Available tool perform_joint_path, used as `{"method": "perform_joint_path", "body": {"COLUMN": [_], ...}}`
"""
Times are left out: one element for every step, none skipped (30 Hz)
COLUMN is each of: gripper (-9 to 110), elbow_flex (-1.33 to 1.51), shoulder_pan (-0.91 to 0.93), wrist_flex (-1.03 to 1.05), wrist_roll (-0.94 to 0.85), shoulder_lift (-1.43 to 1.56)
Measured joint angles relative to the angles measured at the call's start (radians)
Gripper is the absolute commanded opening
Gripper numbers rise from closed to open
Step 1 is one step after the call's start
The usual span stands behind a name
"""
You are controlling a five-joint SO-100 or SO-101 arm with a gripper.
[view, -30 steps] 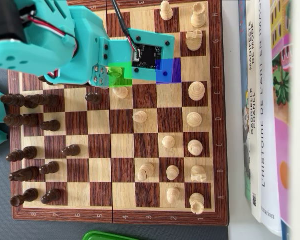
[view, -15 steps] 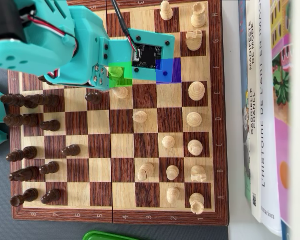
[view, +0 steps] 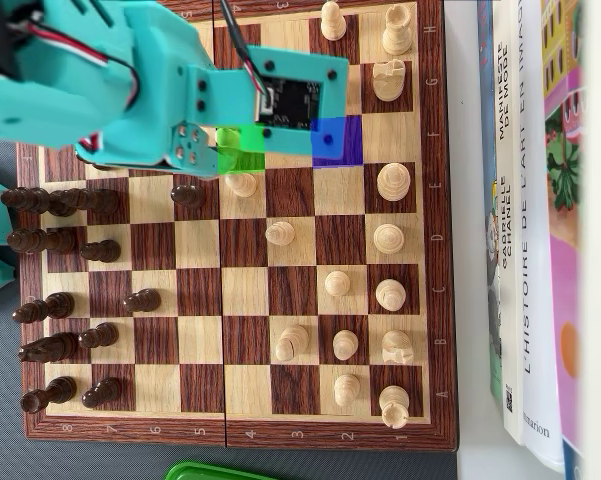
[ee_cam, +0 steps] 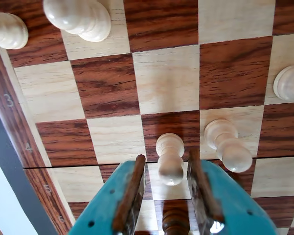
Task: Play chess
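Observation:
The wooden chessboard fills the overhead view, with dark pieces along its left side and white pieces to the right. My teal gripper hangs over the upper middle of the board, mostly hidden under its own body. In the wrist view the gripper is open. A white pawn stands on the board, seen between the brown fingertips and touching neither. A dark pawn shows lower down between the jaws. A second white pawn stands to the right.
Books lie along the board's right side. A green object sits just off the bottom edge. Other white pieces stand at the wrist view's top left, and the white pawn and dark pawn sit below the arm.
The arm has shifted slightly toward the top of the overhead view. No piece has moved.

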Motion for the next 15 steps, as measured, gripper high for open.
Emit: {"method": "perform_joint_path", "body": {"gripper": [14,14,14,14,14,14,14,14,14,14,14,14,14,14,14], "elbow_flex": [0.0,0.0,0.0,0.0,0.0,0.0,0.0,0.0,0.0,0.0,0.0,0.0,0.0,0.0,0.0], "shoulder_pan": [0.0,0.0,0.0,0.0,0.0,0.0,0.0,0.0,0.0,0.0,0.0,0.0,0.0,0.0,0.0], "wrist_flex": [0.0,0.0,0.0,0.0,0.0,0.0,0.0,0.0,0.0,0.0,0.0,0.0,0.0,0.0,0.0], "wrist_roll": [0.0,0.0,0.0,0.0,0.0,0.0,0.0,0.0,0.0,0.0,0.0,0.0,0.0,0.0,0.0], "shoulder_lift": [0.006,0.011,0.012,0.012,0.012,0.012,0.012,0.014,0.023,0.04,0.064,0.087,0.107,0.124,0.141]}}
